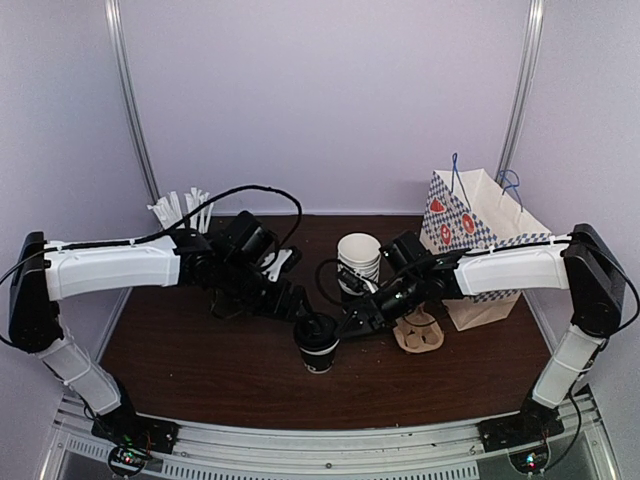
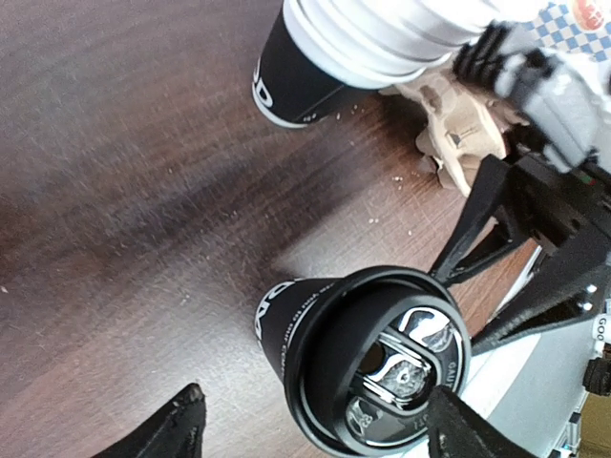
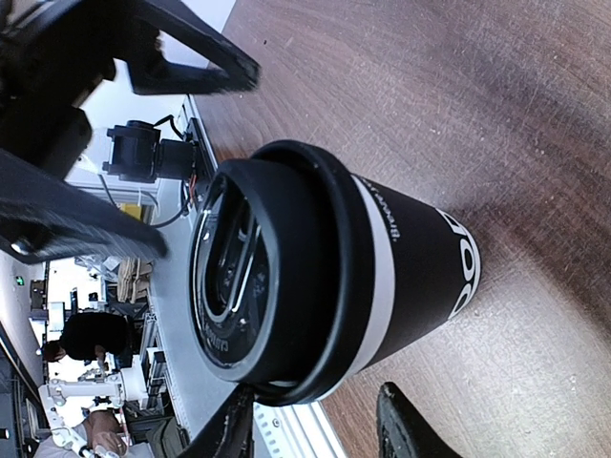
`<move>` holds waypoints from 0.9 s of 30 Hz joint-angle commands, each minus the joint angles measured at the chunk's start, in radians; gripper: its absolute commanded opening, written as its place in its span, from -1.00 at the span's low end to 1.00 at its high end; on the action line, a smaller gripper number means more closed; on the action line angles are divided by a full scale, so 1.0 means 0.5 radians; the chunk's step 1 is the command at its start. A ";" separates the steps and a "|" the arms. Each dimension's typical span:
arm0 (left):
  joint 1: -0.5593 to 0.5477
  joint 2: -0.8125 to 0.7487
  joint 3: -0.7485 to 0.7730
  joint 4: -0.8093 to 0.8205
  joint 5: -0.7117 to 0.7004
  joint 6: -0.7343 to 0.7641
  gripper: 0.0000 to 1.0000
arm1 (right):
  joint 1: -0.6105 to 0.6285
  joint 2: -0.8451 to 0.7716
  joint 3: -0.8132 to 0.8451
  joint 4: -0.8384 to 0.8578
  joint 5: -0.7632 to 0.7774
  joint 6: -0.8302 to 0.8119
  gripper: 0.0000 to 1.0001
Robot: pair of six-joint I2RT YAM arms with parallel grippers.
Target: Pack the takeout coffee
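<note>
The takeout coffee (image 1: 318,344) stands upright on the brown table (image 1: 200,360), front centre, with its black dome lid on. My left gripper (image 1: 299,304) is open just behind and left of the cup. In the left wrist view the cup (image 2: 368,367) sits between and ahead of the spread fingertips (image 2: 177,427), apart from the left one. My right gripper (image 1: 352,325) is open just right of the cup. In the right wrist view the cup (image 3: 334,267) fills the middle, and my gripper (image 3: 315,425) is at its lid rim with one fingertip (image 3: 406,429) clear of it.
A stack of lidless cups (image 1: 358,262) stands behind the coffee and shows in the left wrist view (image 2: 363,38). A cardboard cup carrier (image 1: 418,330) lies to the right, before a checked paper bag (image 1: 480,235). A cup of white sticks (image 1: 185,212) stands back left.
</note>
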 commanded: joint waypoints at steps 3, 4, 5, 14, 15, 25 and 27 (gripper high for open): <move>0.004 -0.056 0.075 -0.052 -0.087 0.041 0.46 | 0.016 -0.003 0.030 0.013 -0.025 -0.031 -0.10; 0.004 -0.039 0.082 -0.067 -0.075 0.038 0.43 | 0.014 -0.001 0.030 0.011 -0.025 -0.031 -0.10; 0.005 -0.026 0.083 -0.075 -0.056 0.030 0.41 | 0.014 0.000 0.030 0.010 -0.027 -0.031 -0.09; 0.004 0.070 0.074 -0.003 0.108 0.008 0.35 | 0.027 0.031 0.021 0.100 -0.124 0.015 -0.04; 0.004 0.081 0.073 0.005 0.128 0.002 0.32 | 0.033 0.035 0.021 0.107 -0.132 0.020 -0.04; -0.002 0.131 0.028 0.034 0.200 -0.023 0.03 | 0.043 0.089 0.021 0.122 -0.146 0.046 -0.21; -0.002 0.135 0.005 0.054 0.210 -0.035 -0.01 | 0.043 0.100 0.021 0.124 -0.145 0.055 -0.22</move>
